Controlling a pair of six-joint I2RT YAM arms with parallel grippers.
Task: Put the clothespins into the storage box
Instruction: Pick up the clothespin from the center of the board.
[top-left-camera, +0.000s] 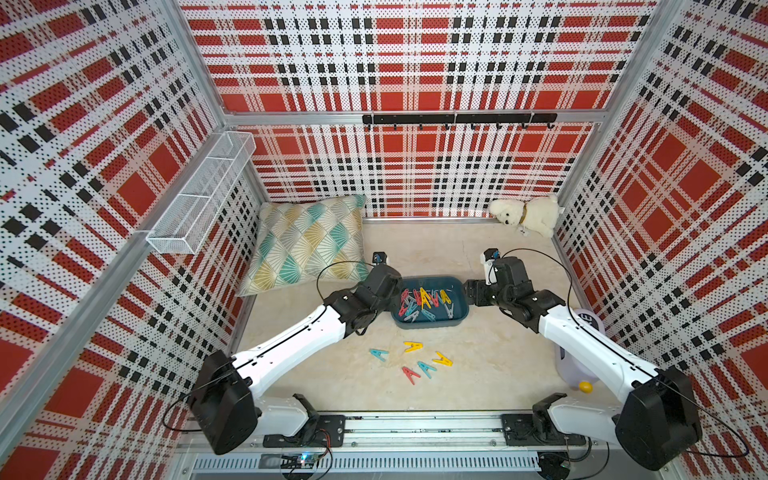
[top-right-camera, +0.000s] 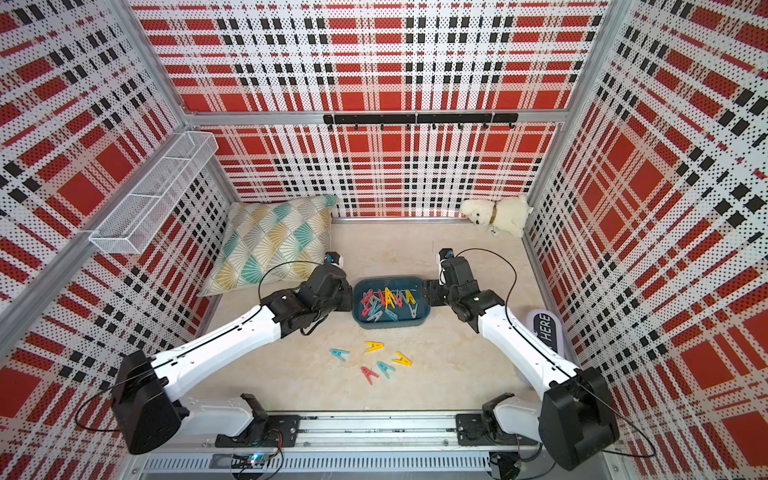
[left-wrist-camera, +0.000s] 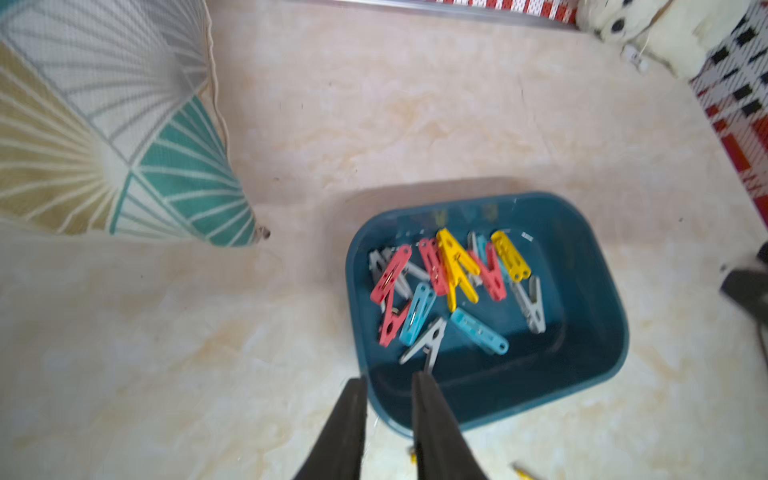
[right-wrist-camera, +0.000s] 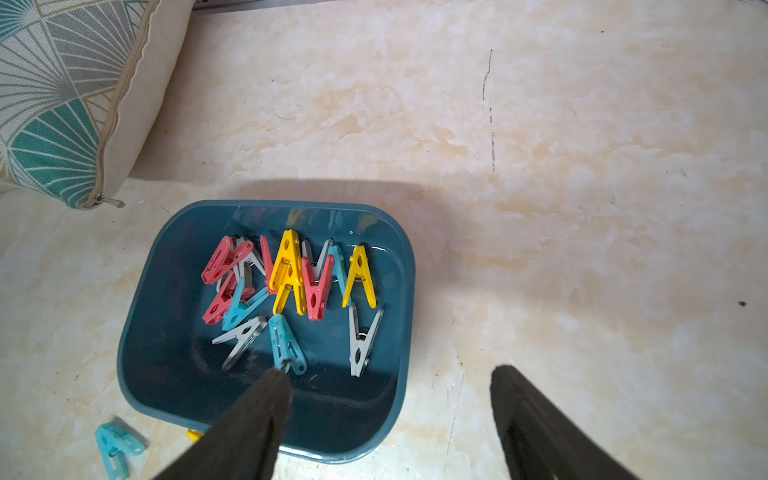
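Note:
The dark teal storage box (top-left-camera: 432, 328) (top-right-camera: 388, 326) sits mid-table and holds several clothespins (top-left-camera: 424, 299) in red, yellow, teal and grey. Several more clothespins (top-left-camera: 412, 346) lie loose on the table in front of it; the right wrist view shows a teal one (right-wrist-camera: 116, 449) beside the box. My left gripper (left-wrist-camera: 388, 380) hovers over the box's left end, its jaws slightly apart with nothing between them, well above the clothespins. My right gripper (right-wrist-camera: 390, 378) stands wide open at the right end, with one finger (right-wrist-camera: 266, 399) above the box floor (right-wrist-camera: 174, 353) and the other outside its rim.
A patterned pillow (top-left-camera: 307, 245) lies behind the box to the left. A white plush dog (top-left-camera: 525, 216) sits in the back right corner. A white wire basket (top-left-camera: 199, 195) hangs on the left wall, and a white container with a yellow ball (top-left-camera: 585, 386) stands under the right arm.

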